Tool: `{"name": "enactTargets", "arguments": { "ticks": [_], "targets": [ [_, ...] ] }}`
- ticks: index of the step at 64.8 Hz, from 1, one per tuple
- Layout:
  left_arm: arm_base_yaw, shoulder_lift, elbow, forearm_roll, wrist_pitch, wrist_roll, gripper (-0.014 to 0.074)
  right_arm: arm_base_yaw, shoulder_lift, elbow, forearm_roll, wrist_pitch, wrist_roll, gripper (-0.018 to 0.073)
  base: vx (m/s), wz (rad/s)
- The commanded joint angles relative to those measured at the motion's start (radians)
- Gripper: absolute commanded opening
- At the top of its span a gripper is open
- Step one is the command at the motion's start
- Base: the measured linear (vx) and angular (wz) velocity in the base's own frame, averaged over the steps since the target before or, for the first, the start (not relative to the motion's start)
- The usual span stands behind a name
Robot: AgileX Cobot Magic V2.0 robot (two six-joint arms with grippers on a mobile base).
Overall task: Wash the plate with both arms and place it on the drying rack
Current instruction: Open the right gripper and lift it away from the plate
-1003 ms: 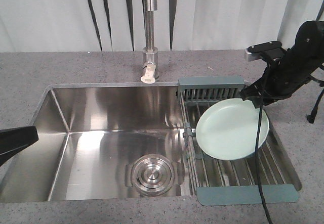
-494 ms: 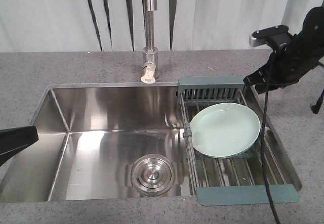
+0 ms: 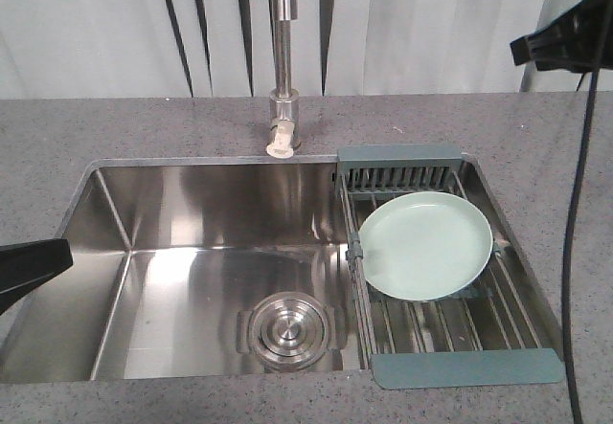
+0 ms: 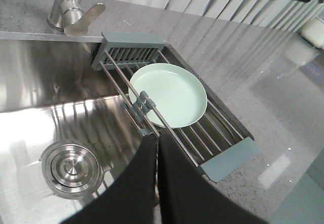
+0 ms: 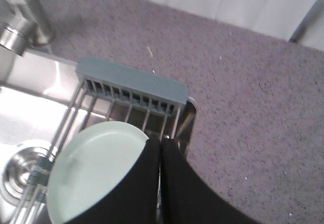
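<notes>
The right claw (image 5: 160, 150) is clenched on nothing, its 2 black fingers pressed together with only a thin seam between them; in its own wrist view it hangs above the plate's rim, near the slotted end of the rack. From the front, the right arm (image 3: 560, 36) sits high at 2 o'clock, well apart from the plate, with a black cable (image 3: 573, 242) dropping down the right edge. The left claw (image 4: 156, 145) is likewise clenched and holds nothing, and it hovers over the sink (image 3: 192, 242) at its left edge. The plate (image 3: 431, 244), pale green and round, lies face up on the steel rods of the drying rack (image 3: 466, 367), which spans the right part of the sink; its far rim is just beside the slotted compartment at 12 o'clock. A faucet (image 3: 282, 60) stands behind the sink on the speckled grey table (image 3: 115, 127), and a round drain (image 3: 284, 329) sits in the basin floor.
</notes>
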Motion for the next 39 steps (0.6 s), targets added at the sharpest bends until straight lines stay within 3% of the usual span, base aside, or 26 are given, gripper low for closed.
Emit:
{"name": "enactTargets", "arguments": {
  "ticks": [1,14,28,39],
  "targets": [
    [0.004,-0.005,-0.024,-0.027,-0.006,-0.007,-0.0006,-0.007,-0.118,0.01,0.093,-0.081,-0.047,-0.0008,0.0,0.0],
    [0.004,-0.005,-0.027,-0.069,-0.006,-0.007,-0.0006,-0.007,-0.397,0.323,0.249,-0.199,-0.195,-0.0006,0.0,0.0],
    [0.002,-0.004,-0.027,-0.079,-0.006,-0.006,-0.0006,-0.007,-0.746,0.702,0.272,-0.274,-0.258,-0.0006,0.0,0.0],
    [0.0,0.005,-0.027,-0.087,-0.026,-0.006,-0.0006,-0.007,-0.991,0.884,0.266,-0.294,-0.266,-0.0006,0.0,0.0]
  ]
}}
